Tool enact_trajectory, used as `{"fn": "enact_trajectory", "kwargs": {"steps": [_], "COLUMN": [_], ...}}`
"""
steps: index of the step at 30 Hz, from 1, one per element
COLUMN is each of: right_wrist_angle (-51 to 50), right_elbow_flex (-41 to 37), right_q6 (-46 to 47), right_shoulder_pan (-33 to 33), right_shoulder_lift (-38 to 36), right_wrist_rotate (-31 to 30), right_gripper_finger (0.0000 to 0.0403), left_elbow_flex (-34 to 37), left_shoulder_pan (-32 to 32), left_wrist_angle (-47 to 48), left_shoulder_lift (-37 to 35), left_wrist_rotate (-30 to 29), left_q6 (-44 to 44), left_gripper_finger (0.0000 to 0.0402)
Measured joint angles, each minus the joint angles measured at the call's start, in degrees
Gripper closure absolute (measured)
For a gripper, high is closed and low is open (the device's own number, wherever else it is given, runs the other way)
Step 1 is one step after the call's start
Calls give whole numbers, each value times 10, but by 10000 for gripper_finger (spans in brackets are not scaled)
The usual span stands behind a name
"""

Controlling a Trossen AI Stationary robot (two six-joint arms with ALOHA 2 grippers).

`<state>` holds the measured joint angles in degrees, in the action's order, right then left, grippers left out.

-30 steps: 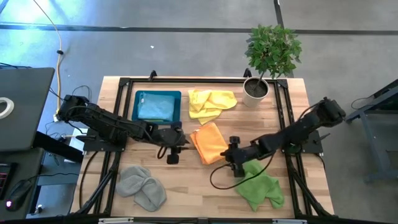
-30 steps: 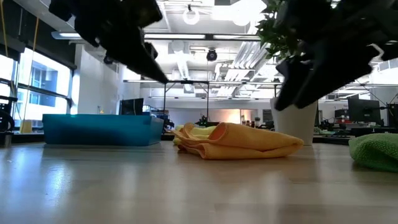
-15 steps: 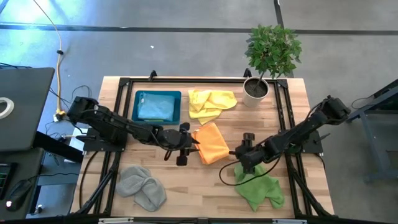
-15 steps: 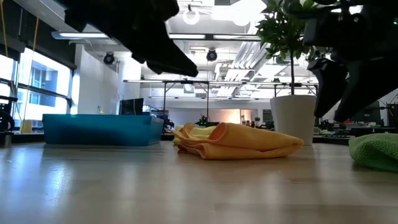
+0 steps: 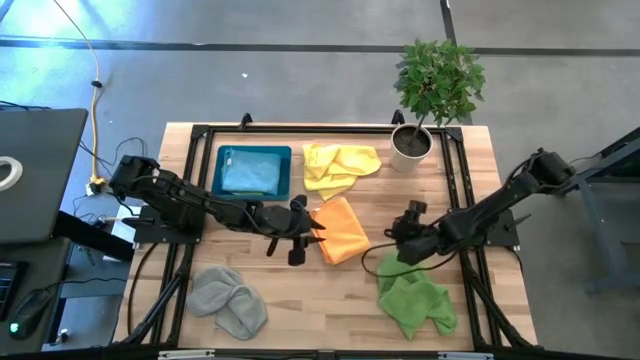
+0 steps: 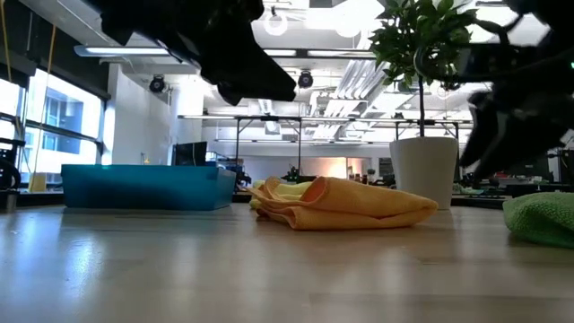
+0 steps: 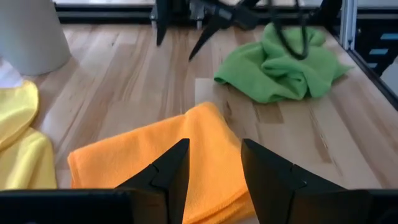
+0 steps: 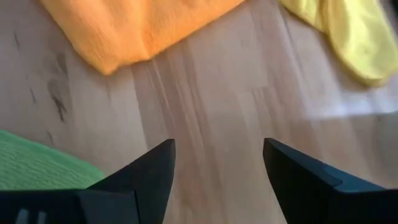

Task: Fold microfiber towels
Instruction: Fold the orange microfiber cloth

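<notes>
My left claw (image 5: 312, 228) hovers with fingers parted, empty, at the near-left edge of the folded orange microfiber towel (image 5: 338, 229) mid-surface. My right claw (image 5: 397, 231), spread wide and empty, sits just right of it, above the crumpled bright green towel (image 5: 415, 300).

We see a wooden tabletop (image 5: 330, 300) carrying a teal tray (image 5: 253, 171), yellow towel (image 5: 338, 165), folded orange towel (image 5: 340, 230), grey towel (image 5: 228, 297), green towel (image 5: 415, 300) and potted plant (image 5: 412, 147).
</notes>
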<state>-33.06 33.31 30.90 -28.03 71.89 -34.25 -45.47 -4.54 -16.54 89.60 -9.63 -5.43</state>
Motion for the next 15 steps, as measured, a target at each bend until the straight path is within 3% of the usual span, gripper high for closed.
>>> {"fn": "enact_trajectory", "kwargs": {"steps": [15], "right_wrist_angle": [396], "right_elbow_flex": [-243], "right_q6": [-106], "right_shoulder_pan": [20], "right_shoulder_lift": [-218], "right_wrist_rotate": [-1], "right_gripper_finger": [167], "left_elbow_flex": [0], "left_shoulder_pan": [0], "left_wrist_angle": [-43], "left_shoulder_lift": [0], "left_wrist_rotate": [1], "left_q6": [-12], "left_gripper_finger": [266]}}
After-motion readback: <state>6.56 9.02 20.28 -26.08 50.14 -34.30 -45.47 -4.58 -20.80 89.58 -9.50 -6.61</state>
